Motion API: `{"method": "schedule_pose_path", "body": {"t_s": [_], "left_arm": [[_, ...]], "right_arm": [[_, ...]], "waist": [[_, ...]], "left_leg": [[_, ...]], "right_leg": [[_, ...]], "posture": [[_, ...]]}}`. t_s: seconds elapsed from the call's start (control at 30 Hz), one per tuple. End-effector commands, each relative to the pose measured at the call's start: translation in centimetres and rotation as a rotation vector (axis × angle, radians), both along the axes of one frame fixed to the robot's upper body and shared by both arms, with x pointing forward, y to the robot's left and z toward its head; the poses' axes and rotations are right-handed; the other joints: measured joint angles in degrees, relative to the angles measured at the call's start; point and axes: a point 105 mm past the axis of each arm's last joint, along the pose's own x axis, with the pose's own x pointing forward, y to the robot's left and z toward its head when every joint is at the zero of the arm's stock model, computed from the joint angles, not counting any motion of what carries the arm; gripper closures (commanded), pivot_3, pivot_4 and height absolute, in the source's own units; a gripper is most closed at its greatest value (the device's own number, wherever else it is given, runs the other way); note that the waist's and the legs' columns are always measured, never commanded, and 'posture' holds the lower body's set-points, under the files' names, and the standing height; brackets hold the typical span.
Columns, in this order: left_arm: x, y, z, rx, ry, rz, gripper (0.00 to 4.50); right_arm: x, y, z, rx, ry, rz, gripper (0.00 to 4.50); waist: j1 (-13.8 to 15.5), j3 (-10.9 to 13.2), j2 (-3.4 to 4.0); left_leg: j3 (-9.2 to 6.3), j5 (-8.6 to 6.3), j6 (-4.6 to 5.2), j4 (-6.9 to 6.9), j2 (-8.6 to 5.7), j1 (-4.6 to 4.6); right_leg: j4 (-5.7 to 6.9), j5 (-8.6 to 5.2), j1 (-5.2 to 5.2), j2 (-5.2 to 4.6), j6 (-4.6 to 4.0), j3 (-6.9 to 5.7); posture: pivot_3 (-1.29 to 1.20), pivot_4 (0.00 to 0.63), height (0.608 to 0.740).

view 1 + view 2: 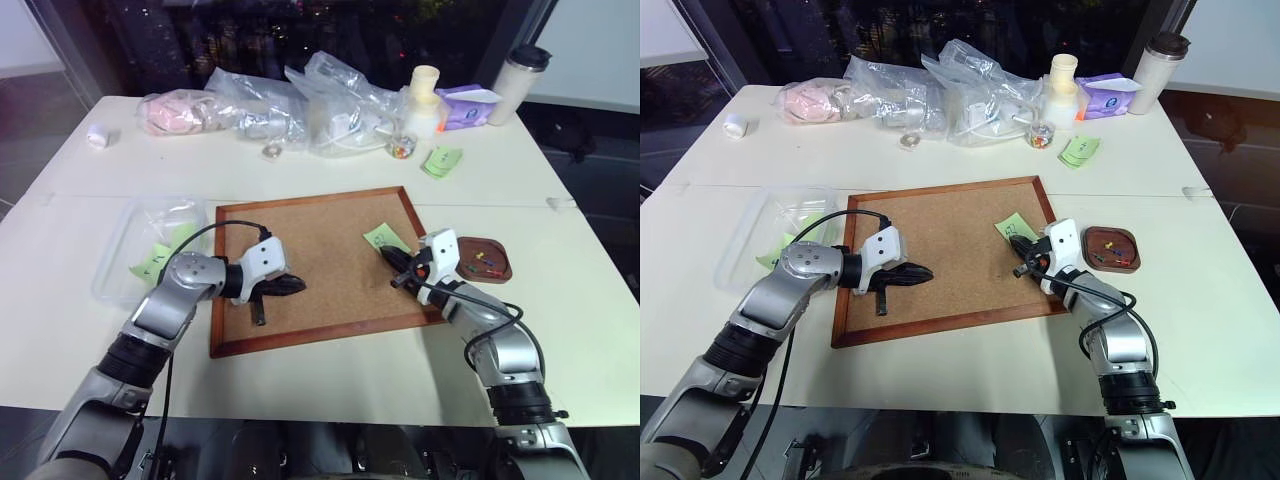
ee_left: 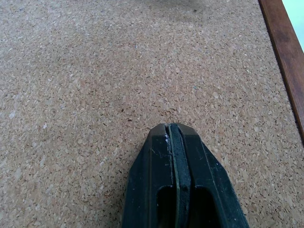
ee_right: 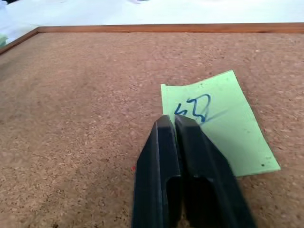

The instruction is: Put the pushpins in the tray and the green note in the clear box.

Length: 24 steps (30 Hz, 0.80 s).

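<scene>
Starting at 9 o'clock on the bench (image 1: 330, 170), the clear box (image 1: 122, 252) holds green slips beside the cork board (image 1: 320, 250). Left claw (image 1: 296, 286) hangs over the board's 8 o'clock area, fingers pressed together, gripping nothing. Green note (image 3: 223, 123) lies on the board at 3 o'clock, blue scribble showing. Right claw (image 3: 171, 119) sits at the note's near edge by the scribble, fingers together; whether the paper is pinched cannot be told. Tray (image 1: 492, 270), at 3 o'clock off the board, contains several pushpins (image 1: 484, 263).
</scene>
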Motion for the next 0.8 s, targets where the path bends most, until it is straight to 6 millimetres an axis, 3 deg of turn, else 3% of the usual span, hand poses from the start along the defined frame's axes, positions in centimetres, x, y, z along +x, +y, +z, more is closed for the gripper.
{"method": "schedule_pose_path", "body": {"t_s": [0.03, 0.2, 0.57, 0.8], "left_arm": [[-0.8, 0.1, -1.8, 0.034, 0.065, -0.004, 4.5], [-0.7, 0.1, -1.7, 0.034, 0.062, -0.002, 4.5], [-0.7, 0.3, -1.2, 0.032, 0.058, -0.017, 4.5], [-0.4, 0.1, -0.6, 0.025, 0.051, -0.047, 4.5]], "right_arm": [[-0.4, 0.2, -2.7, -0.017, 0.083, 0.005, 4.47], [-0.1, -0.1, -2.6, -0.022, 0.066, -0.018, 4.47], [0.0, -1.0, 5.5, 0.037, -0.181, -0.076, 4.47], [-0.9, -1.1, 7.1, 0.038, -0.209, -0.079, 4.47]], "waist": [[-0.03, -0.15, -0.11], [-0.13, -0.5, -0.34], [0.07, -0.4, -0.14], [-0.01, -0.39, -0.13]], "left_leg": [[0.0, 0.0, 0.0, 0.0, 0.0, 0.03], [-0.01, 0.0, 0.0, -0.01, 0.02, 0.1], [0.0, 0.0, 0.0, -0.01, 0.02, -0.11], [0.01, -0.01, 0.0, -0.04, 0.02, -0.11]], "right_leg": [[0.0, 0.0, 0.03, 0.0, 0.0, 0.0], [-0.02, 0.0, 0.12, 0.01, 0.0, -0.01], [-0.01, 0.0, -0.12, -0.02, -0.01, 0.0], [-0.04, 0.0, -0.13, 0.0, -0.01, 0.0]], "posture": [[0.0, 0.15, 0.735], [0.0, 0.15, 0.735], [0.0, 0.15, 0.735], [0.0, 0.15, 0.735]]}}
